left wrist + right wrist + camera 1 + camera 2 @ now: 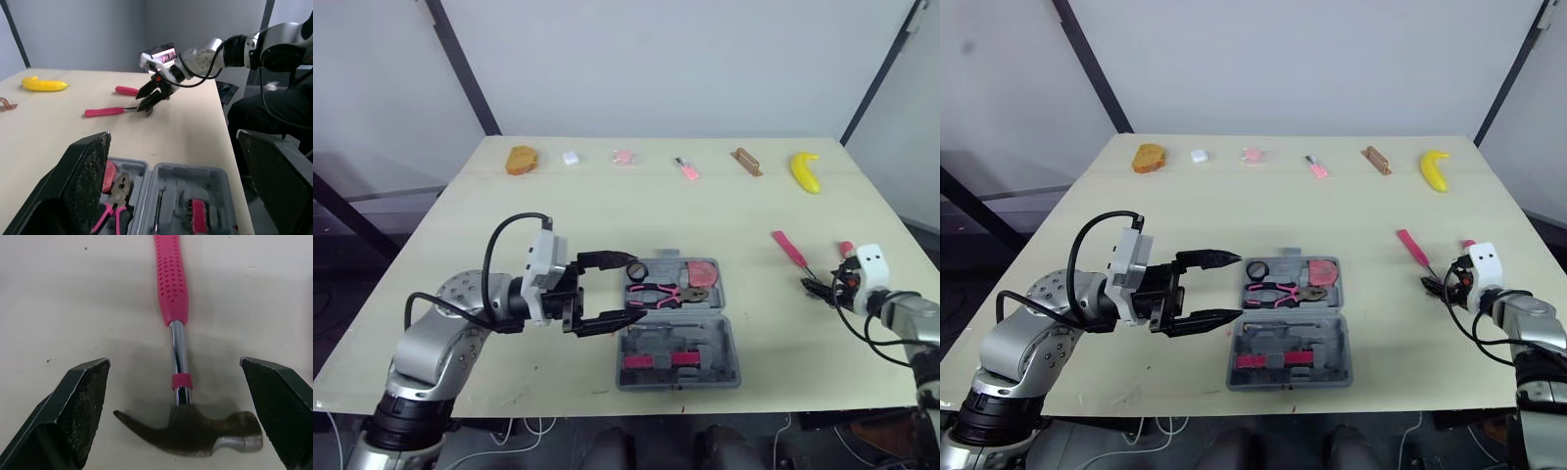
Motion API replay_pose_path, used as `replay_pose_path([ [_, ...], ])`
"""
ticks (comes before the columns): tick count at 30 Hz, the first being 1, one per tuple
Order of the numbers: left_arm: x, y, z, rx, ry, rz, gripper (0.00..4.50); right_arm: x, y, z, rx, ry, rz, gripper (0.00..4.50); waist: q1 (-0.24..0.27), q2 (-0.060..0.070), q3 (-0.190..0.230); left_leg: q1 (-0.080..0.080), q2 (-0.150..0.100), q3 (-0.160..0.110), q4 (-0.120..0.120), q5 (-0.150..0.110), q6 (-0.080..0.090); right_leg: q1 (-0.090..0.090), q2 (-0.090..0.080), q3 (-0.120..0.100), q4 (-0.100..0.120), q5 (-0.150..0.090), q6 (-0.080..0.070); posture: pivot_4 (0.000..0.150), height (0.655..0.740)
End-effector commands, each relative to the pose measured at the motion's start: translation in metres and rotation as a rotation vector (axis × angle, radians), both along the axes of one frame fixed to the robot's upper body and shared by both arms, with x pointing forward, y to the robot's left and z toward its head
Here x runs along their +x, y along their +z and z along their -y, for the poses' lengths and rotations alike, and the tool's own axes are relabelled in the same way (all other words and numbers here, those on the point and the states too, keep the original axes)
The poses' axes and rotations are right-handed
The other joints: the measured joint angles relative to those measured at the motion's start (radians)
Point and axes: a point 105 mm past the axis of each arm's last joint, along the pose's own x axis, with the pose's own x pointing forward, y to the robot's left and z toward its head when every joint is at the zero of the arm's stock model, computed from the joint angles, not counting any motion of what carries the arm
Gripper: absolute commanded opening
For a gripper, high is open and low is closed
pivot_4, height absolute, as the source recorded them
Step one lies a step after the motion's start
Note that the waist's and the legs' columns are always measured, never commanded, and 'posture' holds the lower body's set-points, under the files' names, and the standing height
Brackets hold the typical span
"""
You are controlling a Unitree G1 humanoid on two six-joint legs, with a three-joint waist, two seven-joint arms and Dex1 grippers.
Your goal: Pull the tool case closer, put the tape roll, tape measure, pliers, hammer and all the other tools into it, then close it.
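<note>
1. Find the hammer [790,249] flat on the right of the desk [568,206], pink handle pointing far, steel head between the spread fingers of the right claw [822,288], seemingly untouched.
2. Expect a stiff, head-heavy tool with a slippery steel shaft and a grippier dimpled handle. Take hold at the handle's end nearest the head to limit tipping.
3. Note the left claw [1238,286], likewise spread and empty, just left of the open tool case [729,343] at near centre.
4. Count 1 hammer, 1 other pink-handled tool [847,248] beside it, and inside the case 1 pliers [656,292], 1 tape roll [636,269] and 1 tape measure [702,272]. Count 6 small items [522,160] along the far edge, including 1 banana [806,171].
</note>
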Motion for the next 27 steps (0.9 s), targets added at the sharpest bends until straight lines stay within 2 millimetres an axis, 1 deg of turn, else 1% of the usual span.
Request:
replay_pose_path([
  [1,-0.005,0.012,0.005,-0.011,-0.016,0.053,4.40,0.008,0.007,0.004,-0.019,-0.005,0.017,4.50,0.000,0.000,0.000,0.000,0.000,0.000,0.000,0.000,0.000,0.000,0.000,0.000,0.000,0.000,0.000,0.150,0.7400],
  [5,-0.005,0.011,0.006,-0.014,-0.008,0.054,4.40,0.009,0.001,0.006,-0.039,-0.002,-0.029,4.50,0.004,0.000,0.000,0.000,0.000,0.000,0.000,0.000,0.000,0.000,0.000,-0.001,-0.001,0.000,0.000,0.150,0.7400],
  [7,-0.004,0.011,0.006,-0.015,-0.004,0.056,4.50,0.008,-0.003,0.008,-0.054,-0.004,-0.052,3.97,0.004,0.000,0.000,-0.001,0.000,0.000,0.000,0.000,0.000,0.000,0.000,-0.001,-0.001,0.000,0.000,0.150,0.7400],
  [8,-0.004,0.011,0.006,-0.016,-0.002,0.058,4.50,0.007,-0.005,0.009,-0.062,-0.005,-0.060,3.66,0.003,0.000,0.000,-0.001,0.000,0.000,0.000,0.000,0.000,0.000,0.000,-0.001,-0.001,0.000,0.000,0.150,0.7400],
  [9,-0.004,0.011,0.006,-0.018,-0.001,0.059,4.50,0.007,-0.006,0.009,-0.063,-0.007,-0.064,3.22,0.002,0.000,0.000,0.000,0.000,0.000,0.000,0.000,0.000,0.000,0.000,-0.001,-0.001,0.000,0.000,0.150,0.7400],
  [12,-0.004,0.011,0.005,-0.018,0.004,0.061,4.50,0.005,-0.011,0.011,-0.059,-0.018,-0.071,1.78,0.002,0.000,0.000,0.000,0.000,0.000,0.000,0.000,0.000,0.000,0.000,-0.001,-0.001,0.000,0.000,0.150,0.7400],
  [13,-0.004,0.011,0.005,-0.018,0.005,0.062,4.50,0.003,-0.013,0.012,-0.055,-0.022,-0.073,1.09,0.002,0.000,0.000,0.000,0.000,0.000,0.000,0.000,0.000,0.000,0.000,-0.001,-0.001,0.000,0.000,0.150,0.7400],
  [15,-0.004,0.012,0.004,-0.019,0.009,0.064,4.50,0.000,-0.019,0.014,-0.049,-0.033,-0.076,0.30,0.002,0.000,0.000,0.000,0.000,0.000,0.000,0.000,0.000,0.000,0.000,-0.001,-0.001,0.000,0.000,0.150,0.7400],
  [16,-0.003,0.012,0.004,-0.019,0.010,0.064,4.50,-0.001,-0.021,0.014,-0.049,-0.035,-0.077,0.14,0.003,-0.001,0.000,0.000,0.000,0.000,0.000,0.000,0.000,0.000,0.000,-0.001,-0.001,0.000,0.000,0.150,0.7400],
  [21,-0.002,0.012,0.003,-0.020,0.018,0.063,4.50,-0.005,-0.028,0.009,-0.036,-0.019,-0.048,0.14,0.004,-0.001,-0.001,0.000,0.000,0.000,0.000,0.000,0.000,0.001,0.000,-0.001,-0.001,0.000,0.000,0.150,0.7400],
  [24,-0.002,0.011,0.003,-0.019,0.016,0.062,4.50,-0.004,-0.026,0.004,-0.048,0.018,-0.014,0.14,0.002,-0.002,-0.001,0.000,0.000,0.000,0.000,0.000,0.000,0.001,0.000,-0.001,-0.001,0.000,0.000,0.150,0.7400],
  [27,-0.001,0.010,0.001,-0.015,0.016,0.062,4.50,-0.002,-0.019,0.002,-0.056,0.040,0.019,0.14,0.002,-0.002,-0.001,0.000,0.000,0.000,0.000,0.000,0.000,0.001,0.000,-0.001,0.000,0.000,0.000,0.150,0.7400],
])
